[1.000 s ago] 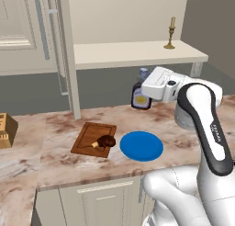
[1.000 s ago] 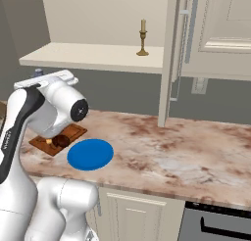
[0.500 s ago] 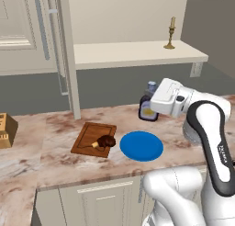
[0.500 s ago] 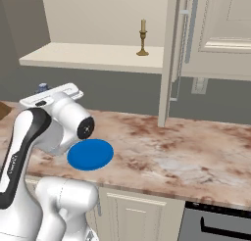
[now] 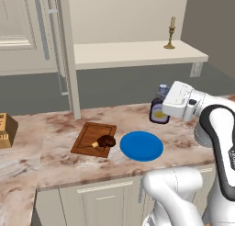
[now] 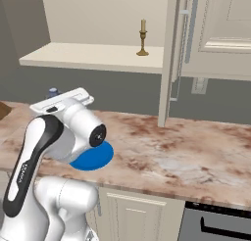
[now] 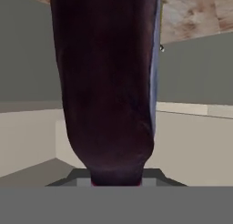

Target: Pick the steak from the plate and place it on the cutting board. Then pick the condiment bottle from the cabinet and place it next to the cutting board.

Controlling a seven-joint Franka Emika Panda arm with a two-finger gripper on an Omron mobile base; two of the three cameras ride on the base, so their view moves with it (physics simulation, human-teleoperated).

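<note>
Left base view: the gripper (image 5: 161,111) is holding the condiment bottle (image 5: 158,112) above the marble counter (image 5: 59,156), its jaws drawn in narrow on the bottle's sides. The bottle is hanging clear of the countertop, behind and to the right of the plate (image 5: 141,145), with its greyish-blue cap uppermost and its yellow-white label facing the camera. The fingertips themselves are hiding behind the bottle and the white hand.

The steak (image 5: 105,142) is lying on the cutting board (image 5: 93,138), near the board's right front corner, its pale bone end pointing left. The plate is sitting bare just to the right of the board, the two close together but not overlapping. A tan wooden block (image 5: 6,130) is standing at the far left edge of the counter, well apart from the board.

The cabinet (image 5: 137,52) is showing its wide shelf, on which a brass candlestick (image 5: 170,34) is standing near the right end; the panelled door with its long grey bar handle (image 5: 42,29) is standing shut at the left.

Right base view: the bottle's cap (image 6: 52,92) is peeking over the white hand, and the plate (image 6: 96,156) is partly showing behind the arm.

Hand view: the dark bottle body (image 7: 107,82) is rising straight up from between the jaws.
</note>
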